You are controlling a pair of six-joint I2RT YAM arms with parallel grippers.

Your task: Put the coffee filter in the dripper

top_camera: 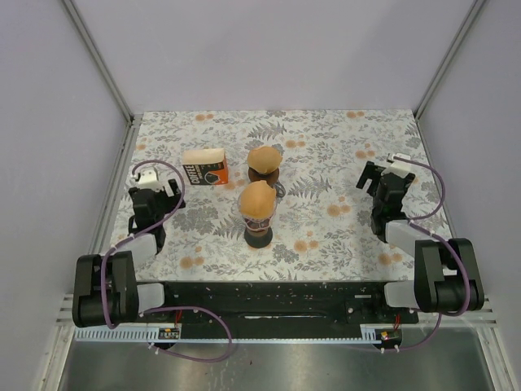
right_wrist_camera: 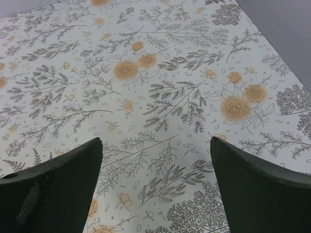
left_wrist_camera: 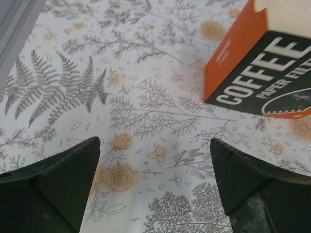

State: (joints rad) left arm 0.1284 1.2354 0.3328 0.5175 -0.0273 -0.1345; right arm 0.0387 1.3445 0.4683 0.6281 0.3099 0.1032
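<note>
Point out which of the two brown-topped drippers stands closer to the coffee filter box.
The farther dripper, directly right of the box in the top view. The nearer dripper stands closer to the arm bases, on a dark foot.

Filter box (top_camera: 204, 167) just left of far dripper (top_camera: 265, 176), near dripper (top_camera: 259, 230) mid-table, open tablecloth (top_camera: 342, 167) right

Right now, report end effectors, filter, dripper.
Left end effector open, empty, filter box just ahead. Right end effector open, empty. Brown filter appears seated in near dripper; far dripper likewise. No obstruction seen.
</note>
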